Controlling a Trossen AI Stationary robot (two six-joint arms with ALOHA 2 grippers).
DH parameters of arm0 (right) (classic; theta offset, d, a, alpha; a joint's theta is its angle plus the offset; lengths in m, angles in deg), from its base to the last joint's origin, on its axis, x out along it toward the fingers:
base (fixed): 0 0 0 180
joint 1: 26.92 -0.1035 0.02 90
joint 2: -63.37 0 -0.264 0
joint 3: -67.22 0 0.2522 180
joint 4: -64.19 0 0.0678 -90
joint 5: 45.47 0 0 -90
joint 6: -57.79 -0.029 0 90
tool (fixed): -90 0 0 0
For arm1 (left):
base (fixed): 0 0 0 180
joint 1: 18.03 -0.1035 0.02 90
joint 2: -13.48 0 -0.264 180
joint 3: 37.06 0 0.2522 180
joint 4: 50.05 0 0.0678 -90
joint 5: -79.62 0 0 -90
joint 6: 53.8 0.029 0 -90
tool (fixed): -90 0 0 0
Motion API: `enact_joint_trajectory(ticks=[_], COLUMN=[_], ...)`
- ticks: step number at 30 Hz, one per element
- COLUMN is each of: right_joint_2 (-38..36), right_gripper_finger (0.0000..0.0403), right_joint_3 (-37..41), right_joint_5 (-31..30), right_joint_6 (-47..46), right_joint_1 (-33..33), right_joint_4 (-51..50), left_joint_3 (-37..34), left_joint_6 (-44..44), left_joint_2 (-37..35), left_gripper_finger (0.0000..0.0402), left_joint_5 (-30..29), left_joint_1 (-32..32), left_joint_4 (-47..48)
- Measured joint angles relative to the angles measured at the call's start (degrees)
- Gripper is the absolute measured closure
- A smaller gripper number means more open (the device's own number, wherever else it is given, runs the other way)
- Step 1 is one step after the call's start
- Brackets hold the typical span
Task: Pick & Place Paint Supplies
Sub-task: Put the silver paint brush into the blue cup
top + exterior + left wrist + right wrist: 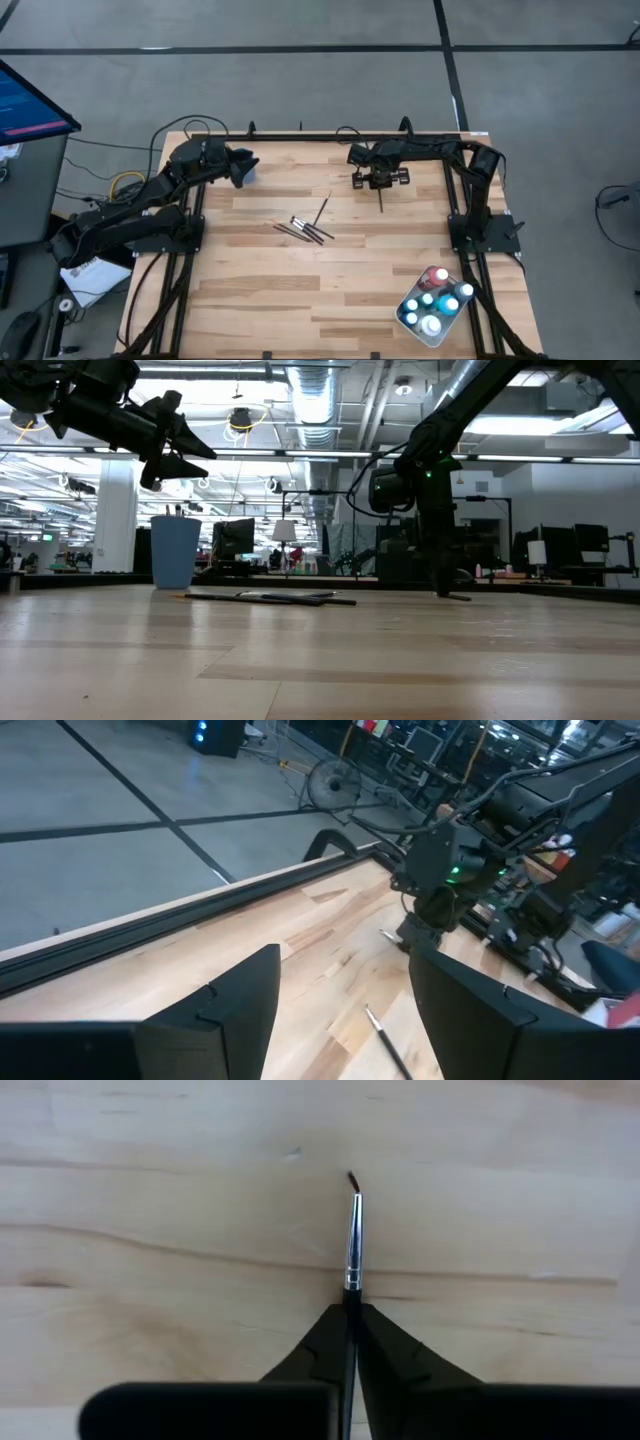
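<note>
My right gripper stands near the table's far edge, pointing down and shut on one thin paintbrush. Several more dark-handled paintbrushes lie flat in a loose bunch at the table's middle. My left gripper hangs open in the air over the blue cup at the far left; brush ends poke out above the cup's rim. Several paint bottles stand in the white tray at the near right corner. My right gripper pinches the paintbrush's dark handle just behind the silver ferrule, between its two fingertips, coming from above. The brush lies about flat, across the fingers' line. Its bristle tip is bent against the wooden table top.
Black rails run along the table's far edge, and the arm bases stand at both sides. Bare wood lies between the loose brushes and the tray. A monitor sits beyond the table's left side.
</note>
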Motion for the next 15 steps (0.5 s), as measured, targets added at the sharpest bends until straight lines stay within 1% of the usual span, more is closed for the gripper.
enact_joint_trajectory(ticks=[5,9,11,15], right_joint_2=[-1.27,-4.07,-6.02,-10.56], right_gripper_finger=[0.0399,0.0401,0.0403,0.0402], right_joint_3=[-0.42,-0.79,-0.79,-0.78], right_joint_5=[-1.76,-2.31,-2.23,-1.91], right_joint_6=[1.13,0.73,0.56,-1.42], right_joint_1=[-2.02,-3.29,-4.24,-7.33], right_joint_4=[0.13,3.63,5.73,11.24], left_joint_3=[0.0,0.0,0.0,-0.04], left_joint_6=[-2.71,-6.44,-8.84,-12.44], left_joint_2=[0.0,0.01,0.38,2.43], left_gripper_finger=[0.0183,0.018,0.018,0.0181], left_joint_5=[2.99,6.17,9.21,17.48], left_joint_1=[0.0,0.0,0.0,0.02], left_joint_4=[-0.03,-0.11,-0.38,-2.0])
